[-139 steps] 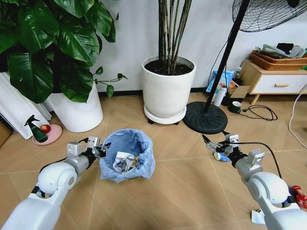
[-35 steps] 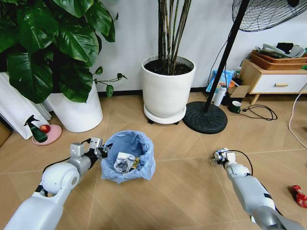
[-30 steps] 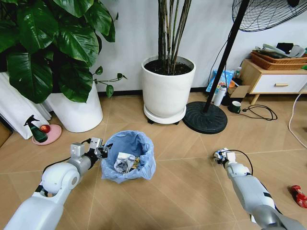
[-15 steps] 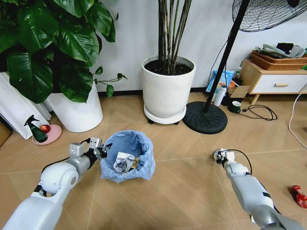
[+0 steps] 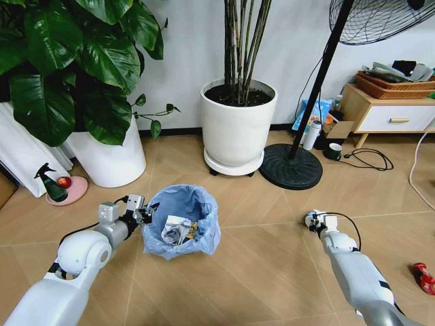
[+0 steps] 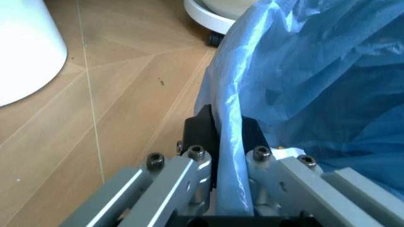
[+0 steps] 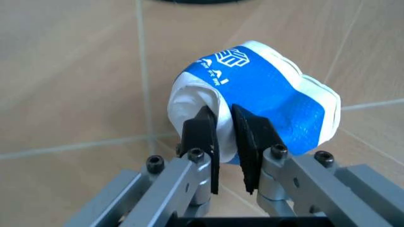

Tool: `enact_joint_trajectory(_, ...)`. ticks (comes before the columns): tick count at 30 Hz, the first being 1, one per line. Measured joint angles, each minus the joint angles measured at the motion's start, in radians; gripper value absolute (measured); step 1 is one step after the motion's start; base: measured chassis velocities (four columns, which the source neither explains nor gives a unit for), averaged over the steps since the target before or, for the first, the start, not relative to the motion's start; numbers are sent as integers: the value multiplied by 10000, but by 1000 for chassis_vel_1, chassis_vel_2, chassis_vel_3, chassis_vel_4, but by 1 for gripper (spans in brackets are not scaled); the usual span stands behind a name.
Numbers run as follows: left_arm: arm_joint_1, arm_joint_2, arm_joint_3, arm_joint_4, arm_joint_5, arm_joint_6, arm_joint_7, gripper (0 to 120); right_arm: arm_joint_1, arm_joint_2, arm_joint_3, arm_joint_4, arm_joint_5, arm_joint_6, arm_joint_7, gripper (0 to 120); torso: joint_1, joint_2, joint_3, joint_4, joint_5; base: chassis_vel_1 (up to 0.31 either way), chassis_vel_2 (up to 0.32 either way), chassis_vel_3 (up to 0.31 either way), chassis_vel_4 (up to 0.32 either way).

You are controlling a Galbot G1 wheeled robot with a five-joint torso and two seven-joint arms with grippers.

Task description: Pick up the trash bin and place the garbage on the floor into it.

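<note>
The trash bin (image 5: 182, 234), lined with a crinkly light-blue bag (image 6: 315, 71), stands on the floor (image 5: 258, 272) at centre left, with crumpled paper wads (image 5: 175, 229) inside. My left gripper (image 5: 145, 214) is shut on the bin's near-left rim, and its fingertips (image 6: 230, 137) pinch the bag's edge. My right gripper (image 5: 311, 219) reaches down to the floor at centre right. It is shut (image 7: 224, 120) on the rim of a crushed blue-white paper cup (image 7: 265, 90). A red crushed wrapper (image 5: 423, 277) lies at the far right.
Two big white plant pots (image 5: 238, 129) (image 5: 109, 159) stand behind the bin. A fan's black round base (image 5: 292, 168) sits just beyond the cup. A spray bottle (image 5: 51, 183) is at the left wall. Cables (image 5: 370, 159) and a wooden cabinet (image 5: 387, 115) are at the back right.
Since the oldest frame my right arm has stretched forward and down onto the cup. Over the last second it has barely shifted. The left gripper has stayed on the bin's rim.
</note>
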Motion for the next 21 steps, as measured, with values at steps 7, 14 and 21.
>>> enact_joint_trajectory(7, 1, 4, 65, -13, 1, 18, -29, 1, -876, -495, -132, 2712, 1094, -286, -63, 8, -1, 0, 0, 1, 6, 0, 0, 0, 0)
enact_joint_trajectory(14, -37, 38, 96, 2, -21, 52, -31, 1, -1076, -1088, -938, 5187, 2353, -436, -364, 8, -1, 0, 0, 2, 2, 0, 0, 0, 0)
enact_joint_trajectory(21, -112, 41, 148, 54, -50, 77, -50, 1, -1181, -1498, -1588, 7419, 3395, -952, -209, 8, -1, 0, 0, 3, 0, 0, 0, 0, 0)
